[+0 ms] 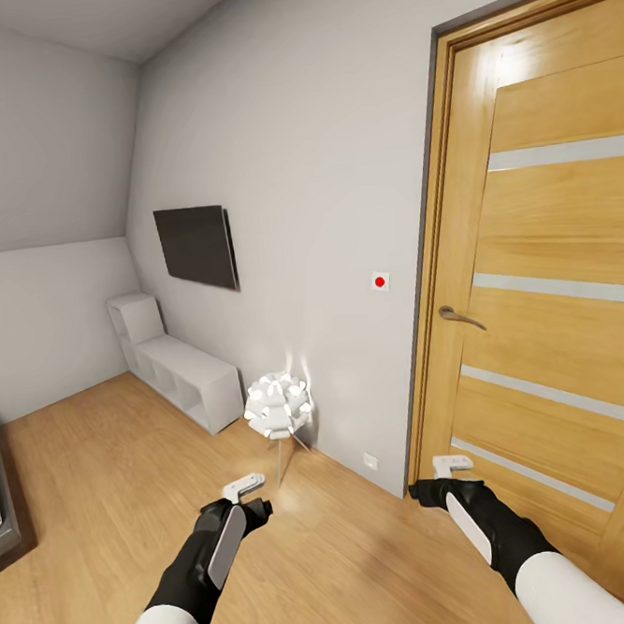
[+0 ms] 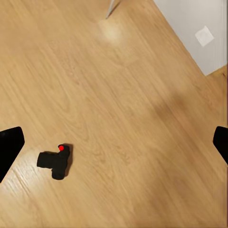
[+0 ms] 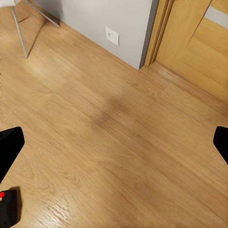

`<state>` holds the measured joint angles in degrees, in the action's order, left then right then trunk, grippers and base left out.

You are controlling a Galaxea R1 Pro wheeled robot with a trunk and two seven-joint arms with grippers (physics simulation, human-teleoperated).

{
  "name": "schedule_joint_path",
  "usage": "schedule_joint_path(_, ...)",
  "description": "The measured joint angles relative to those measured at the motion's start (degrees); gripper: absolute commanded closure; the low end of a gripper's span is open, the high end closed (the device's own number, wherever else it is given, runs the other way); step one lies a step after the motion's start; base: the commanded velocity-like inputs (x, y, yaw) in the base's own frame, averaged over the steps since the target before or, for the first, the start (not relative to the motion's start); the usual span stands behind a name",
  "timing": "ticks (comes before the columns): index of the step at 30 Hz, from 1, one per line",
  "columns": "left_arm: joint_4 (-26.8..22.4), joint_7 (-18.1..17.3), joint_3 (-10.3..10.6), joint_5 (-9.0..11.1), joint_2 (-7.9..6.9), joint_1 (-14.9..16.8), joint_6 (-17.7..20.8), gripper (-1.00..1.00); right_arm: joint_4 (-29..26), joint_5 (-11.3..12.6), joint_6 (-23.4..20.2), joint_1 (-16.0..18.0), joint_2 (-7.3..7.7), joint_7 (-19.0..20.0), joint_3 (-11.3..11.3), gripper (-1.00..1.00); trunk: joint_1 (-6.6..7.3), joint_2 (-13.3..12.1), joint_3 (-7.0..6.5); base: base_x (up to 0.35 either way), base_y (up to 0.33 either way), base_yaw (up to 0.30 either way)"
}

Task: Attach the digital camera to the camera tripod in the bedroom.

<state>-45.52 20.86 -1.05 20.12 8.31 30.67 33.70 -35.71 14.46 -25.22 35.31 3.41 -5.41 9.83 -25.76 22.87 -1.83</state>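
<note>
digital camera (image 2: 55, 163): on wood floor (image 2: 133, 95) below my left gripper (image 2: 114, 142), jaws wide, empty. right gripper (image 3: 114, 142) likewise spread, empty. best to descend straight, centring the jaws over the body

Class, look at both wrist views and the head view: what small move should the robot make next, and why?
Probably lower the left gripper toward the camera. The camera lies on the wood floor, under and a little to one side of that gripper, whose fingers are spread wide with nothing between them. The right gripper is also open, with the camera at the edge of its view. The tripod isn't in view.
</note>
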Motion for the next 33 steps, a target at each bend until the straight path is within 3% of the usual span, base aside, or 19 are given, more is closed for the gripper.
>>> schedule_joint_path(5, -0.12, 0.02, 0.01, -0.06, 0.50, 0.00, -0.23, -1.00, -0.28, 0.21, -0.07, -0.01, 0.03, 0.27, 0.19, -1.00, 0.00, 0.00, 0.00, 0.000, 0.000, 0.000)
schedule_joint_path(33, -0.89, -0.02, 0.08, 0.06, 0.06, -0.03, -0.19, -1.00, -0.26, 0.33, -0.98, -0.06, -0.07, 0.32, 0.30, -1.00, -6.14, 11.15, 4.93, 0.000, 0.000, 0.000)
